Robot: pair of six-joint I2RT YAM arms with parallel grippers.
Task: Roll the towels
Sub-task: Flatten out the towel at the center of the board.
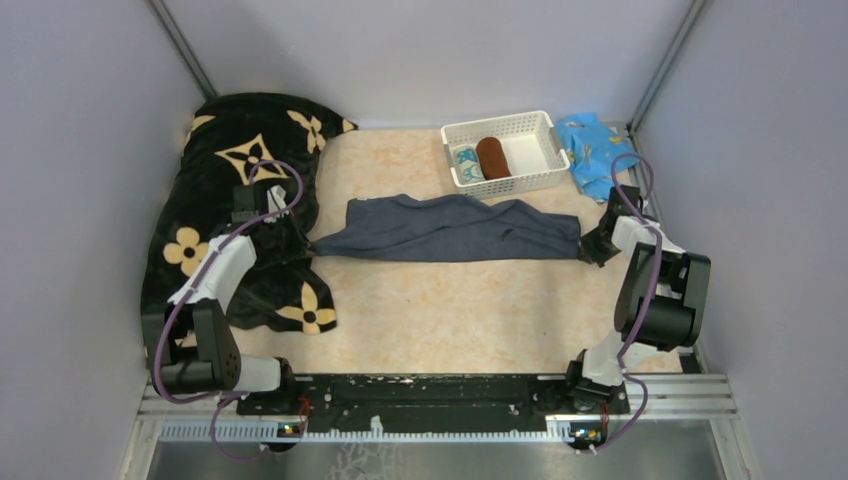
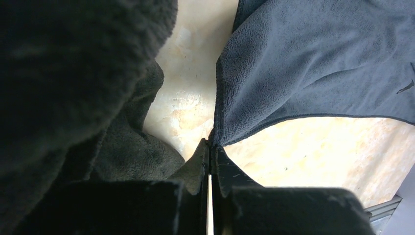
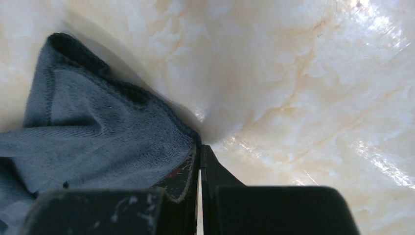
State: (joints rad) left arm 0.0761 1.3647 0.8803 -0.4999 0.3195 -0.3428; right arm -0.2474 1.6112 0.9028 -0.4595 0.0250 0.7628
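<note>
Top external view: we are seeing the dark slate towel [image 1: 450, 230] lying stretched across the middle of the frame. The left gripper [image 1: 303, 243] is pinching its left end and the right gripper [image 1: 592, 246] its right end (both jaws clenched on cloth corners). The rust-brown towel [image 1: 493, 157] and the teal-patterned towel [image 1: 466, 163] are sitting in the white basket [image 1: 495, 119], upper right of centre.
</note>
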